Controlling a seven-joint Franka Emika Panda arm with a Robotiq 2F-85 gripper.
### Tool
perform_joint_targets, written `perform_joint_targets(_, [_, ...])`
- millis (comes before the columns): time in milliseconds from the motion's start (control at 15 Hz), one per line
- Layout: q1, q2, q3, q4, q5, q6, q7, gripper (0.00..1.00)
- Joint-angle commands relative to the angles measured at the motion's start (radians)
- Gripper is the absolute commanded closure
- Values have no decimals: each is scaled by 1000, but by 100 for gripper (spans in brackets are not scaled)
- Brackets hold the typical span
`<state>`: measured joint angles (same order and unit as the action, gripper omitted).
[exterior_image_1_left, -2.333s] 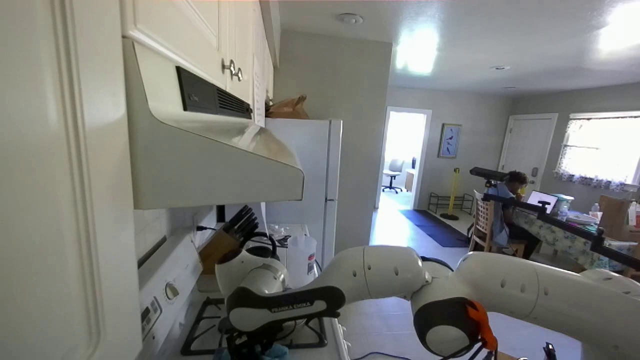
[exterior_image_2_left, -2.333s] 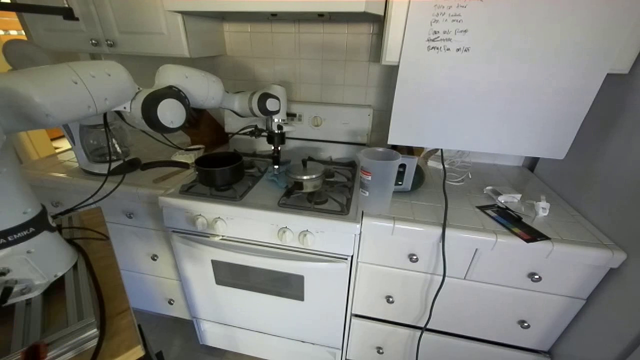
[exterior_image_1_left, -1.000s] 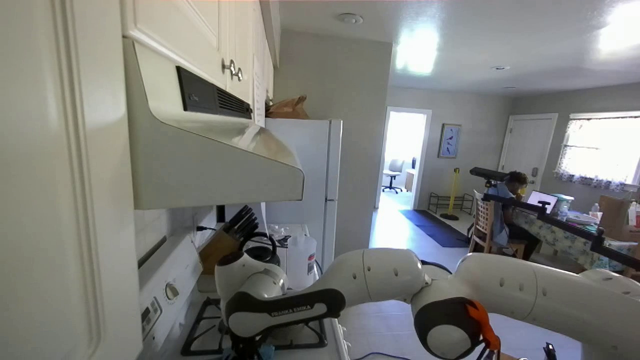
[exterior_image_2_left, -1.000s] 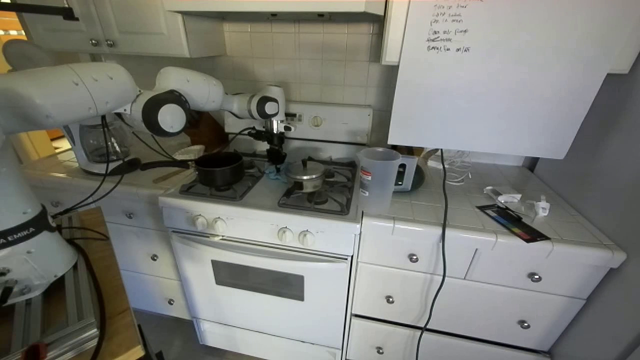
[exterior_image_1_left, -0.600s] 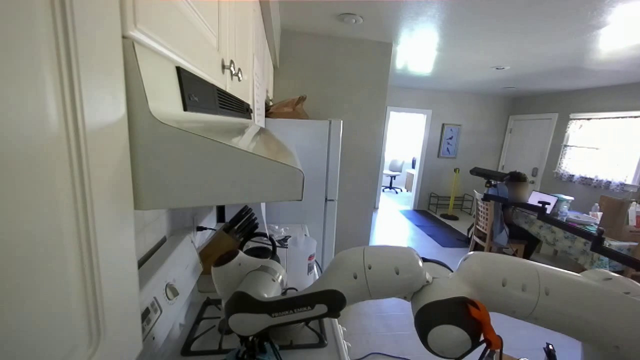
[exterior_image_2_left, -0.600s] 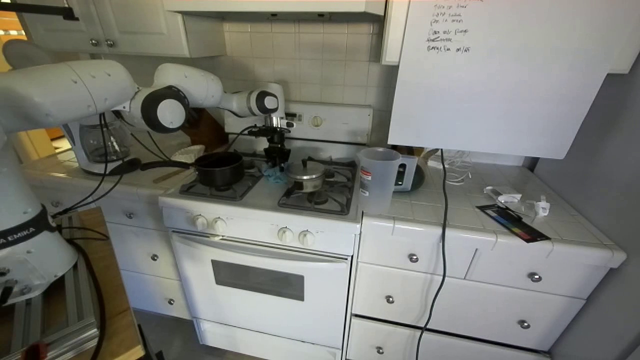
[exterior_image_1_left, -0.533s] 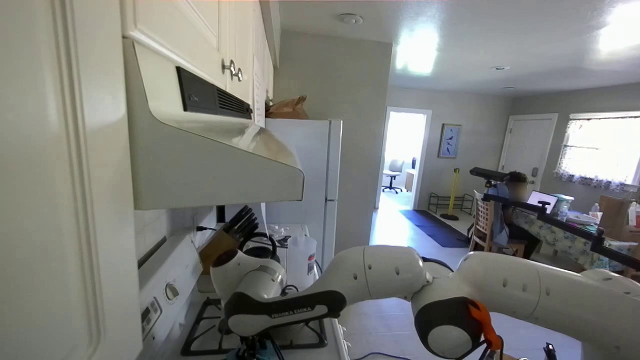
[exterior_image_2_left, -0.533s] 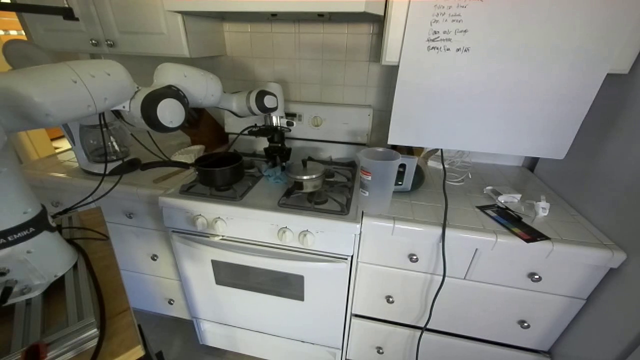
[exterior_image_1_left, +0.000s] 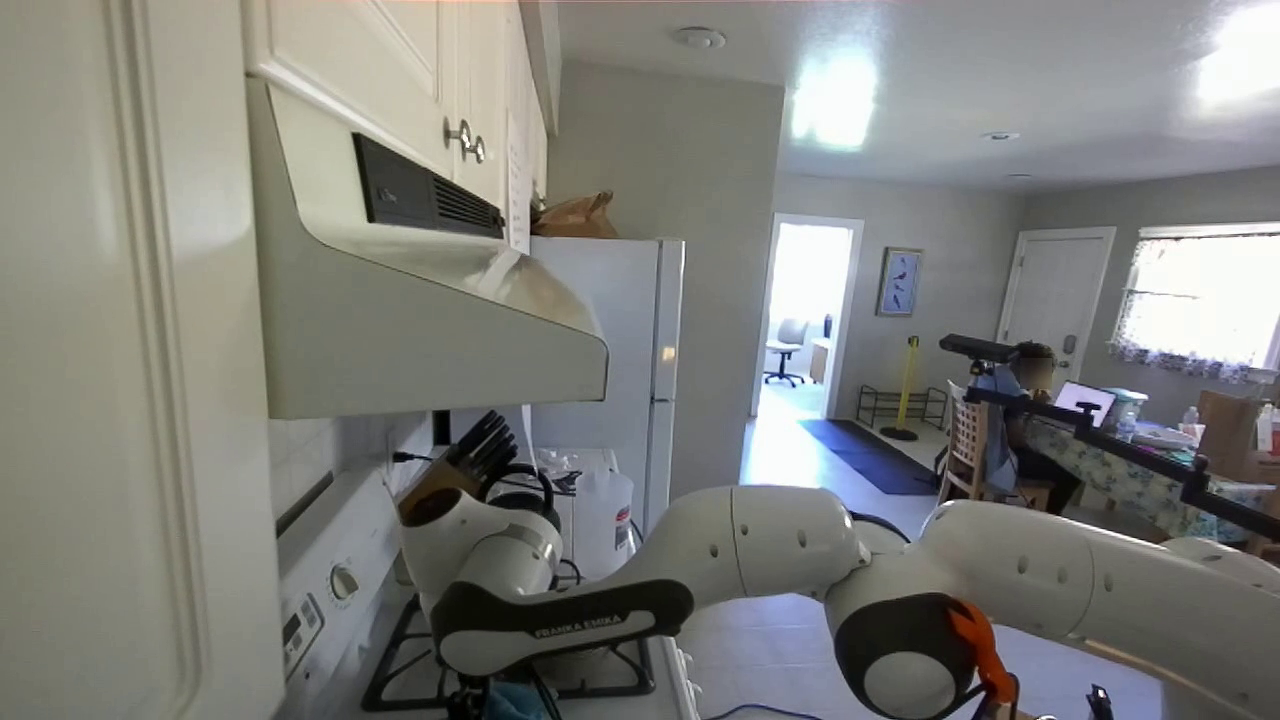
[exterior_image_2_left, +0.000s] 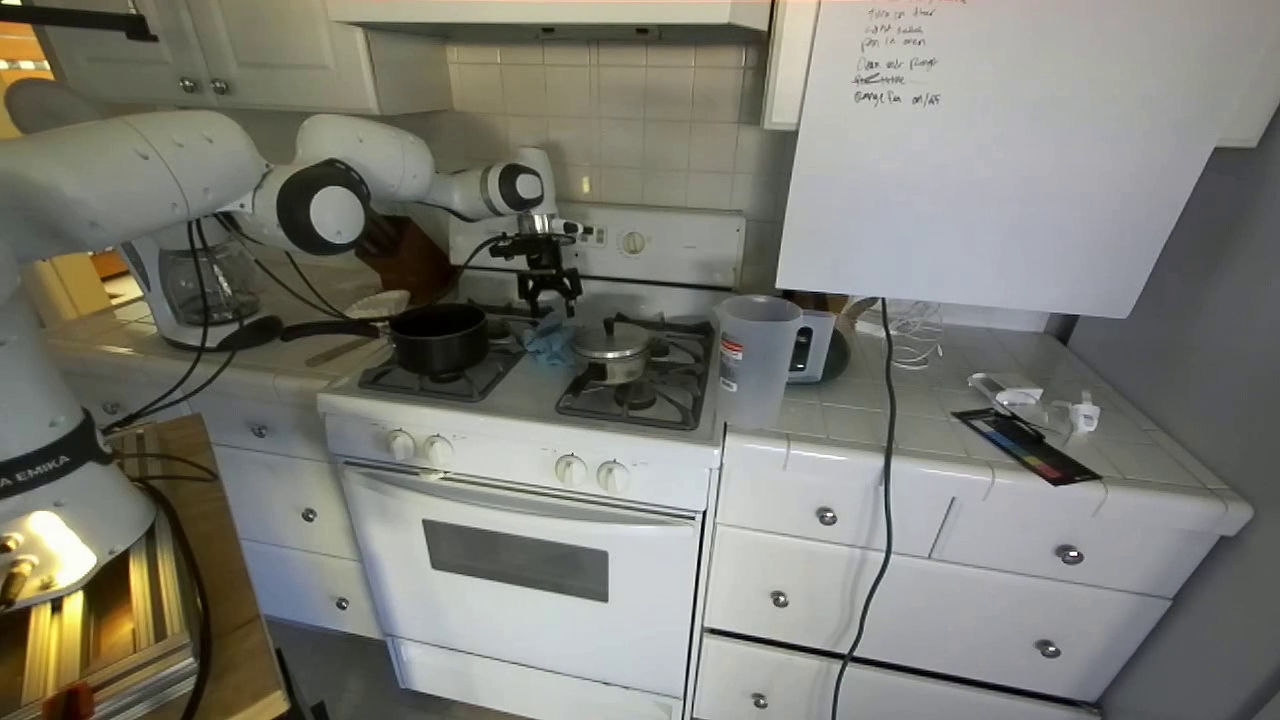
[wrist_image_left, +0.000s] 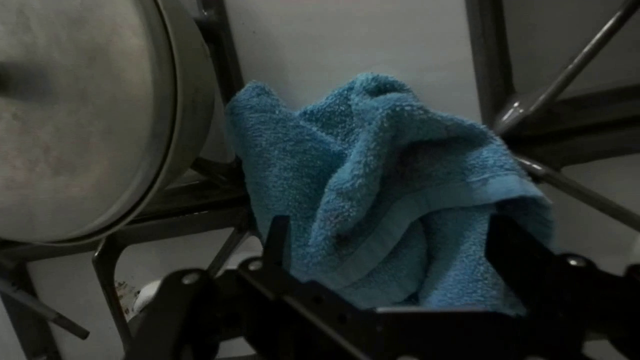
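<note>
With its two fingers (wrist_image_left: 277, 240) spread well apart, the claw (exterior_image_2_left: 552, 310) hangs over the blue cloth (wrist_image_left: 380, 200); whether the tips touch it, I cannot tell. In the wrist view, the crumpled cloth fills the gap between the fingers and extends beyond them. It lies on the white stovetop (wrist_image_left: 350, 40), its sides reaching the dark grates (wrist_image_left: 492, 65). Just beside it, with a narrow gap, stands the lidded pot (wrist_image_left: 90, 125); on the opposite side, near, is the black saucepan (exterior_image_2_left: 440, 345). Some room is seen between the claw and the stove's back panel (exterior_image_2_left: 680, 250). Farther stands a plastic pitcher (exterior_image_2_left: 755, 370), and higher up is the range hood (exterior_image_1_left: 430, 340).
</note>
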<state>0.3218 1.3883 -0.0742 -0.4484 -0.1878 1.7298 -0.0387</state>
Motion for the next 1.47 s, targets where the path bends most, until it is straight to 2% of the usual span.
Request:
perform_joint_targets(0, [5, -22, 28, -5, 35, -8, 80, 0])
perform_joint_targets(200, [5, -33, 41, -11, 64, -32, 194, 0])
perform_joint_targets(267, [8, -22, 25, -9, 36, -4, 131, 0])
perform_joint_targets(467, [8, -22, 28, -9, 46, -9, 174, 0])
perform_joint_targets(1400, [8, -22, 28, -9, 46, -9, 179, 0])
